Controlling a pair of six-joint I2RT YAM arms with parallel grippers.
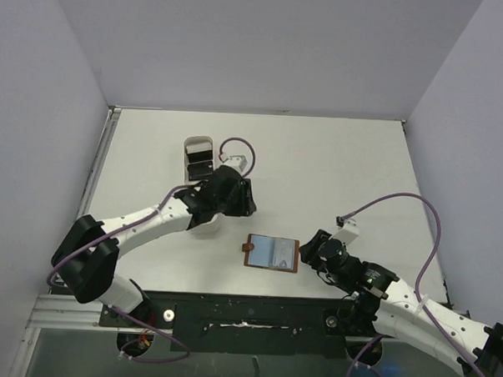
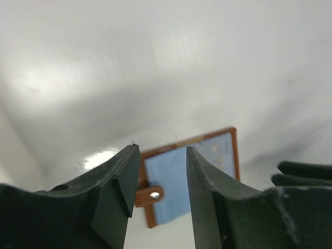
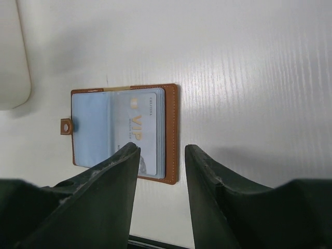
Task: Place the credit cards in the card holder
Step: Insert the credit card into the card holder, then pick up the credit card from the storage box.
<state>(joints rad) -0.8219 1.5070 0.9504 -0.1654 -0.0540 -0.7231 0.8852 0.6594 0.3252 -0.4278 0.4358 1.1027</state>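
The card holder (image 1: 271, 253) lies open on the white table, a brown wallet with pale blue inner pockets (image 3: 93, 129) and a little tab (image 2: 150, 195). A pale card marked VIP (image 3: 142, 132) sits in its right-hand pocket. Dark credit cards (image 1: 199, 159) stand in the far end of a long white tray. My left gripper (image 1: 244, 201) hovers just right of the tray's near part, up and left of the card holder, open with nothing between its fingers (image 2: 122, 176). My right gripper (image 3: 161, 148) is open and bare just right of the card holder's right edge.
The white oval tray (image 1: 198, 139) runs from the table's middle back toward the left arm, and its near end (image 1: 204, 229) shows under that arm. Its corner (image 3: 13, 57) shows in the right wrist view. Grey walls enclose the table on three sides.
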